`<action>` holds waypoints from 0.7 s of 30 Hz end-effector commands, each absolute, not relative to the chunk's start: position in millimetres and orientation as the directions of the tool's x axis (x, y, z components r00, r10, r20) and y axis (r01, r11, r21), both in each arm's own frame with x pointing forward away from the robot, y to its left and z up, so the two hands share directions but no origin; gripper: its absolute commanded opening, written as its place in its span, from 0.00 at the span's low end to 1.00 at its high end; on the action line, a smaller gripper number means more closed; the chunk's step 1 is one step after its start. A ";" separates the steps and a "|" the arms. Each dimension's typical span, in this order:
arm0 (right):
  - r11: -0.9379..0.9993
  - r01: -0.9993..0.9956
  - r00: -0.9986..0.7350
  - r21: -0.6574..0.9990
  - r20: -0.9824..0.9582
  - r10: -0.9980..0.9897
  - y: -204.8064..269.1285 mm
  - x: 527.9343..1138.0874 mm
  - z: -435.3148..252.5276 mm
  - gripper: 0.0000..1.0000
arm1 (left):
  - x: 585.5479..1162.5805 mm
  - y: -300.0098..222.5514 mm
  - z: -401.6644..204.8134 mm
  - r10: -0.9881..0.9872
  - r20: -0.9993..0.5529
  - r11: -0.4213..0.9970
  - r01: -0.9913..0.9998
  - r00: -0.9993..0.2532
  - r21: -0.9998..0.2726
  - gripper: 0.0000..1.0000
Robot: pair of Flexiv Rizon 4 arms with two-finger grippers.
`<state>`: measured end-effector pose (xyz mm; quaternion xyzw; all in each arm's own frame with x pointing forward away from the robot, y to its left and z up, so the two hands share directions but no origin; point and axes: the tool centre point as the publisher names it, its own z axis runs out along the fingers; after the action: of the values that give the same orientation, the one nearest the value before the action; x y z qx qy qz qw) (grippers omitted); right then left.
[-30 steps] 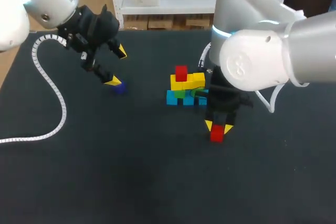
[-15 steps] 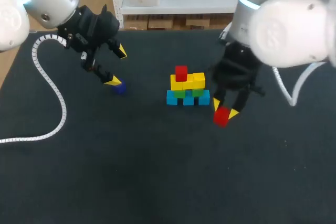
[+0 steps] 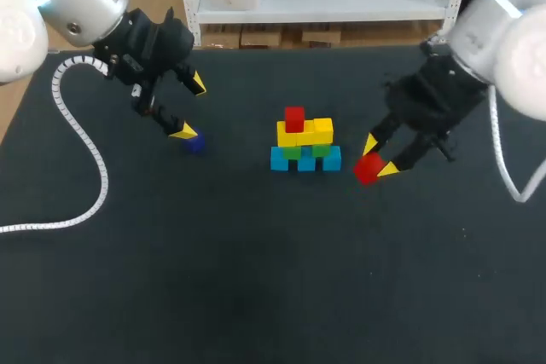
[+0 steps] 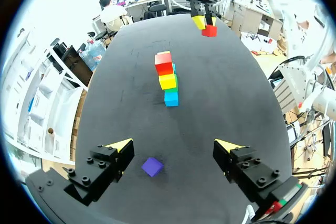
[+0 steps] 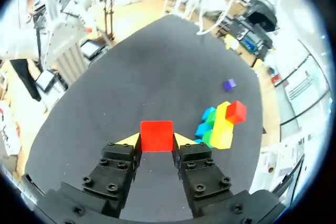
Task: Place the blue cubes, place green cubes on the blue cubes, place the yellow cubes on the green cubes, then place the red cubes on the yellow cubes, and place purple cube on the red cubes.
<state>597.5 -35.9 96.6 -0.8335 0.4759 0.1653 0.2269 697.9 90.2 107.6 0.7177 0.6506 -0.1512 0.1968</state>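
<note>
A small cube tower [image 3: 304, 144] stands mid-table: a row of blue cubes [image 3: 305, 160], green cubes [image 3: 307, 152] on them, yellow cubes [image 3: 305, 132] above, one red cube [image 3: 294, 118] on top at the left. My right gripper [image 3: 374, 157] is to the tower's right, shut on a second red cube [image 3: 368, 168] [image 5: 156, 136], held above the table. My left gripper [image 3: 189, 108] [image 4: 173, 148] hangs open at the left, over the purple cube [image 3: 194, 144] [image 4: 152, 166], which lies on the table between and below its fingertips. The tower [image 4: 167, 77] [image 5: 221, 121] shows in both wrist views.
A white coiled cable [image 3: 81, 138] loops over the black table [image 3: 256, 279] at the far left, under my left arm.
My right arm rose and turned its gripper, carrying the red cube. The left arm stayed put.
</note>
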 end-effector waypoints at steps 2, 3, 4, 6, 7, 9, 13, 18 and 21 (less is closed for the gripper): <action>-0.349 -0.876 0.482 -0.333 -0.574 -0.662 -44.4 594.7 93.5 0.00 | 699.0 90.7 107.0 0.873 -0.475 -0.079 0.993 0.111 0.087 1.00; -0.349 -0.876 0.482 -0.333 -0.574 -0.662 -44.4 594.7 93.5 0.00 | 699.0 90.7 107.0 0.873 -0.475 -0.079 0.993 0.111 0.087 1.00; -0.349 -0.876 0.482 -0.333 -0.574 -0.662 -44.4 594.7 93.5 0.00 | 699.0 90.7 107.0 0.873 -0.475 -0.079 0.993 0.111 0.087 1.00; -0.349 -0.876 0.482 -0.333 -0.574 -0.662 -44.4 594.7 93.5 0.00 | 699.0 90.7 107.0 0.873 -0.475 -0.079 0.993 0.111 0.087 1.00; -0.349 -0.876 0.482 -0.333 -0.574 -0.662 -44.4 594.7 93.5 0.00 | 699.0 90.7 107.0 0.873 -0.475 -0.079 0.993 0.111 0.087 1.00; -0.349 -0.876 0.482 -0.333 -0.574 -0.662 -44.4 594.7 93.5 0.00 | 699.0 90.7 107.0 0.873 -0.475 -0.079 0.993 0.111 0.087 1.00; -0.284 -0.923 0.381 -0.261 -0.502 -0.776 -45.7 608.8 96.3 0.00 | 699.0 90.7 107.0 0.873 -0.475 -0.079 0.993 0.111 0.087 1.00; -0.191 -0.958 0.265 -0.215 -0.398 -0.879 -39.8 627.1 108.6 0.00 | 699.0 90.7 107.0 0.873 -0.475 -0.079 0.993 0.111 0.087 1.00; -0.164 -0.967 0.225 -0.192 -0.355 -0.907 -35.2 632.2 113.3 0.00 | 699.0 90.7 107.0 0.873 -0.475 -0.079 0.993 0.111 0.087 1.00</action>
<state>628.5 -45.2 109.2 -0.7655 0.5739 0.1376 0.2562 697.9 90.2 107.6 0.7177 0.6506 -0.1512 0.1968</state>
